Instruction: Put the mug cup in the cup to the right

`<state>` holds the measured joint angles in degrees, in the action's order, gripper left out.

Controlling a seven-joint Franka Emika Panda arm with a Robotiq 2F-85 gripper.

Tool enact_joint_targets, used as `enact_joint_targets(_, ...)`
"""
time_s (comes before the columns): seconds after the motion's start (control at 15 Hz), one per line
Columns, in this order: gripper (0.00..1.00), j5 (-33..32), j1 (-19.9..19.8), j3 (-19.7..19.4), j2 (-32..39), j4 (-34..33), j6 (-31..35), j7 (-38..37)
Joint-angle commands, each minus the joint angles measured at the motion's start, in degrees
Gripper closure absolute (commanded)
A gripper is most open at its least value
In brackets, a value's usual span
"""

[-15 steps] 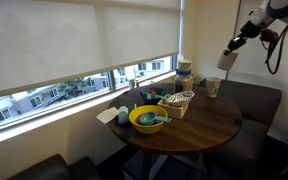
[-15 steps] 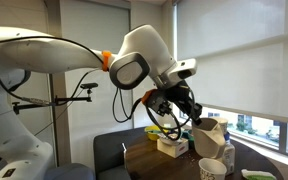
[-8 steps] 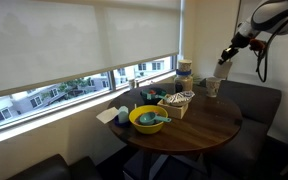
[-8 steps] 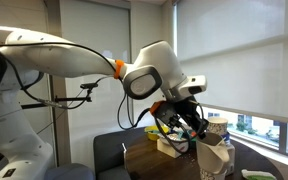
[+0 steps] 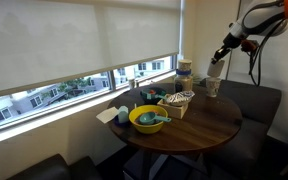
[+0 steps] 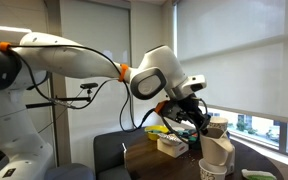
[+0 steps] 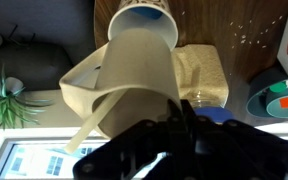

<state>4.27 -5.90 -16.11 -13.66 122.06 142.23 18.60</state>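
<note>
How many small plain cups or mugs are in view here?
2. The cream mug hangs in the gripper; the beige cup stands on the round table near its edge, just below the mug. Others may be hidden near the window.

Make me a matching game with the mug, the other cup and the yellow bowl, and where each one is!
Things:
1. mug cup
2. cup
3. yellow bowl

Places:
A. on the table, with something teal inside
B. up in the air, held by the gripper
C. near the table's edge, just below the mug cup

Pairs: 1-B, 2-C, 3-A
</note>
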Motion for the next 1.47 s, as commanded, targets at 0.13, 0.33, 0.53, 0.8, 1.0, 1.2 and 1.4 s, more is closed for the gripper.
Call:
enact_joint_targets(0.13, 0.98, -3.4, -1.2, 1.8, 2.2, -1.6, -0.6, -0.5)
enact_joint_targets(0.33, 0.98, -3.9, -1.2, 1.9, 2.7, -1.4, -1.0, -0.6)
enact_joint_targets(0.53, 0.98, -3.0, -0.8, 2.1, 3.1, -0.9, -0.8, 0.1)
enact_joint_targets(0.8, 0.98, -2.8, -0.8, 2.5, 3.9, -0.8, -1.3, -0.1)
enact_joint_targets(1.0, 0.98, -2.3, -0.7, 2.7, 4.0, -0.6, -1.6, -0.4)
enact_joint_targets(1.2, 0.66, -3.0, -0.8, 3.3, 3.5, -0.6, -2.5, -1.7)
enact_joint_targets(1.4, 0.53, -4.0, -0.8, 4.3, 2.6, -0.6, -2.7, -3.1)
